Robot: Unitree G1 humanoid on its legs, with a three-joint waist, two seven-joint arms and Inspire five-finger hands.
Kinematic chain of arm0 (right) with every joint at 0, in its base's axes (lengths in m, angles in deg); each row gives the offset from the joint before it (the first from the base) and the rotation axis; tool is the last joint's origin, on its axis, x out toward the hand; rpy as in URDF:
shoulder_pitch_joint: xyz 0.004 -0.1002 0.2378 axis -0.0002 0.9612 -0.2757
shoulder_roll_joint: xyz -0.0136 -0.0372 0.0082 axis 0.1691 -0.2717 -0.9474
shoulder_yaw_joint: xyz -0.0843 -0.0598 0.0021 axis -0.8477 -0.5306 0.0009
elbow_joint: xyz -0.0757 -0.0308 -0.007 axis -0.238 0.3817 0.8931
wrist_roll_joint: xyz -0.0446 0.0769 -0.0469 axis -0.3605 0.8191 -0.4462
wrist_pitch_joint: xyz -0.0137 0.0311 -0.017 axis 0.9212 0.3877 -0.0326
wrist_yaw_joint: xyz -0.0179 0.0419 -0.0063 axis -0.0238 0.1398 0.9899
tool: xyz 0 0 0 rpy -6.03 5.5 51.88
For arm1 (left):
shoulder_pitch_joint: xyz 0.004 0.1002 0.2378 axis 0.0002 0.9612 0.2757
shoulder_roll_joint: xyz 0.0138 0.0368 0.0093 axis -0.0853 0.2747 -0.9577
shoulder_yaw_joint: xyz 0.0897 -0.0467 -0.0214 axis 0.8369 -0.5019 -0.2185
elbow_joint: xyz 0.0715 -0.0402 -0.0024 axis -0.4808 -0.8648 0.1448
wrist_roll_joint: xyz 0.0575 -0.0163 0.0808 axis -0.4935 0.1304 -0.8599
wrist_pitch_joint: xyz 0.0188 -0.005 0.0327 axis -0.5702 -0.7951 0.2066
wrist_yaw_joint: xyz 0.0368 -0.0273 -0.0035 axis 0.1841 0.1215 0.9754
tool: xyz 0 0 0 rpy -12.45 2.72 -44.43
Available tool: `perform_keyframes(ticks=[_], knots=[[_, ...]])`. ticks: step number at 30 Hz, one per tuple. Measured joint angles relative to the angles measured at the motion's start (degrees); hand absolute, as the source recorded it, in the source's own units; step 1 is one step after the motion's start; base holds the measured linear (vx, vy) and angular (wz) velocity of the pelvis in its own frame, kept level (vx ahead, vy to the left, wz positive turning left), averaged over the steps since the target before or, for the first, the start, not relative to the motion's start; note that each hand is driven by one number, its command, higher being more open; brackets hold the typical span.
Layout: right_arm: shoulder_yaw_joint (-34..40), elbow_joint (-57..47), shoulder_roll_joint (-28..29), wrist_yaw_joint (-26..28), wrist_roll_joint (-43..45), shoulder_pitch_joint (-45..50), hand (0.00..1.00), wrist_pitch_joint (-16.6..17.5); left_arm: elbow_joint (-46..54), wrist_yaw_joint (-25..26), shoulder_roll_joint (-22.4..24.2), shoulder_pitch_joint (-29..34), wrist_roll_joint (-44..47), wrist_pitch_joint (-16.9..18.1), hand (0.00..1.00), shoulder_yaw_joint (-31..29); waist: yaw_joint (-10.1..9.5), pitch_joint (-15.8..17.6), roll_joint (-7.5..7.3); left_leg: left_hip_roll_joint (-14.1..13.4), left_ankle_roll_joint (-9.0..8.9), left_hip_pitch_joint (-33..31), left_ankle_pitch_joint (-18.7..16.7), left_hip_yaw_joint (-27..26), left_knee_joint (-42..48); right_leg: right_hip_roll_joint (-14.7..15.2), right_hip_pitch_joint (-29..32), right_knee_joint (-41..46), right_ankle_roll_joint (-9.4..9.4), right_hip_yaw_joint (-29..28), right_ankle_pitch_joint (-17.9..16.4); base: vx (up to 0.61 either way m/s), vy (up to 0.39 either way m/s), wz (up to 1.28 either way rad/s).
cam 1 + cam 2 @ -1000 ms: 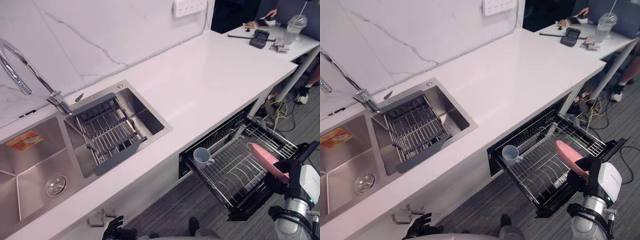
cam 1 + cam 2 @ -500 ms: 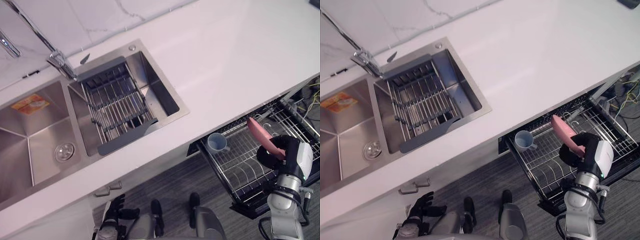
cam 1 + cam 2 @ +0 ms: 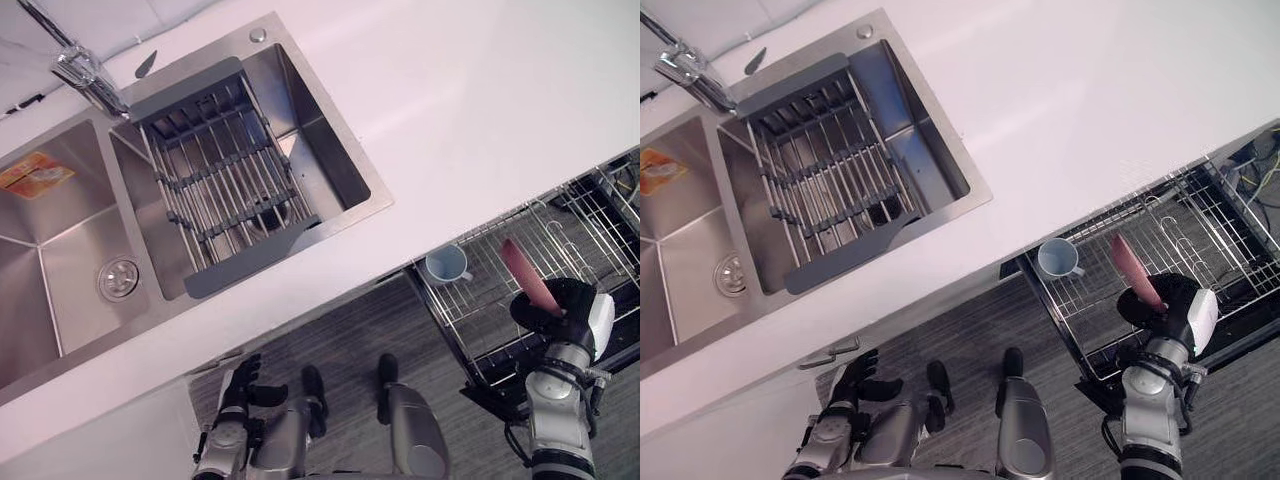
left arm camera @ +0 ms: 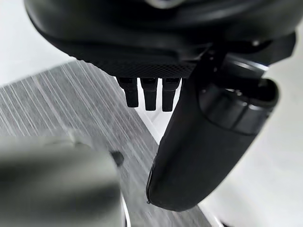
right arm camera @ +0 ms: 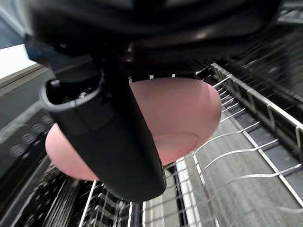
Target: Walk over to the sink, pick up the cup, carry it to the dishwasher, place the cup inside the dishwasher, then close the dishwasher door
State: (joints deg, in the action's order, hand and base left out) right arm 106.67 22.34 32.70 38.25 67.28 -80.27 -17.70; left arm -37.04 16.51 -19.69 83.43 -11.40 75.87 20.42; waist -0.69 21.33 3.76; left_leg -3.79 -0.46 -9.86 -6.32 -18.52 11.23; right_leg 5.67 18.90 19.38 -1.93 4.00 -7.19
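Gripping a pink dish (image 3: 525, 272) by its near edge, the right hand (image 3: 562, 306) hangs over the dishwasher rack (image 3: 592, 228). Its fingers are curled round the rim and its thumb lies across the dish's underside. The dish stands tilted on edge, its far end raised above the wires, and whether it touches the rack cannot be told.

The rack is pulled out from under the counter (image 3: 480, 100) at the right. The cup (image 3: 446, 265), pale blue, sits upright in the rack's far left corner, mouth up and handle to the right, near the dish but apart from it.

The left hand (image 3: 240, 385) hangs low at the near left, in front of the cabinet, with its fingers loosely spread and nothing in them.

The steel sink (image 3: 325, 140) is set into the counter at the far left. A grey drainer (image 3: 215, 180) spans its right basin. The left basin holds a round drain (image 3: 118, 281) and an orange sticker (image 3: 35, 175). The tap (image 3: 85, 75) stands behind the divider between the basins.
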Motion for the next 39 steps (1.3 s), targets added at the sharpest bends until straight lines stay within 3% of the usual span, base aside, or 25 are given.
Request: perform_keyframes(ticks=[5, 6, 19, 29, 39], knots=[[0.1, 0.8, -0.7, -0.2, 0.0, -2.8, 0.30, -0.7, 0.0, 0.2, 0.7, -0.9, 0.0, 0.4, 0.90, 0.8, 0.07, 0.3, 0.02, -0.1, -0.08, -0.1, -0.3, -2.0, 0.1, -0.5, 1.3, 0.2, -0.10, -2.0, 0.1, 0.03, 0.008, -0.22], [0.1, 1.2, -0.7, -0.2, 0.0, -3.6, 0.90, -0.7, -0.2, 0.2, 0.9, -1.1, 0.0, 0.4, 0.90, 0.8, 0.18, 0.3, 0.00, -0.2, -0.10, -0.1, -0.4, -2.3, 0.2, -0.6, 1.4, 0.2, -0.11, -2.3, 0.1, 0.03, 0.006, -0.13], [-0.5, 0.7, -0.7, -0.4, -0.1, -7.7, 0.90, -1.7, 0.0, 0.3, 3.0, -2.1, 0.1, 0.5, 0.90, 0.8, 0.16, 1.1, -0.02, -0.1, 0.00, 0.4, -1.1, -4.4, 0.3, -1.0, 1.4, -1.0, -0.98, -4.5, 0.9, 0.01, 0.011, -0.09], [-0.5, -11.3, 1.6, -1.5, -0.2, -1.2, 0.90, -2.0, 0.0, 0.3, 3.7, -2.1, -0.5, 0.4, 0.90, 0.6, 0.22, 1.0, -0.01, -0.2, 0.04, 1.5, -1.1, -4.9, -0.2, -1.4, -0.1, -3.4, -1.25, -5.3, 2.2, 0.00, 0.004, -0.05], [-0.5, -20.2, 8.1, -0.3, 2.4, 8.8, 0.90, -0.9, 0.2, -0.1, 4.1, -2.1, -1.7, -1.4, 0.90, -1.4, 0.91, 0.5, -0.62, -1.6, -0.12, 3.1, -2.8, -6.1, 1.3, -2.9, -2.4, -5.1, -1.23, -6.4, 2.9, -0.01, -0.006, -0.08]])
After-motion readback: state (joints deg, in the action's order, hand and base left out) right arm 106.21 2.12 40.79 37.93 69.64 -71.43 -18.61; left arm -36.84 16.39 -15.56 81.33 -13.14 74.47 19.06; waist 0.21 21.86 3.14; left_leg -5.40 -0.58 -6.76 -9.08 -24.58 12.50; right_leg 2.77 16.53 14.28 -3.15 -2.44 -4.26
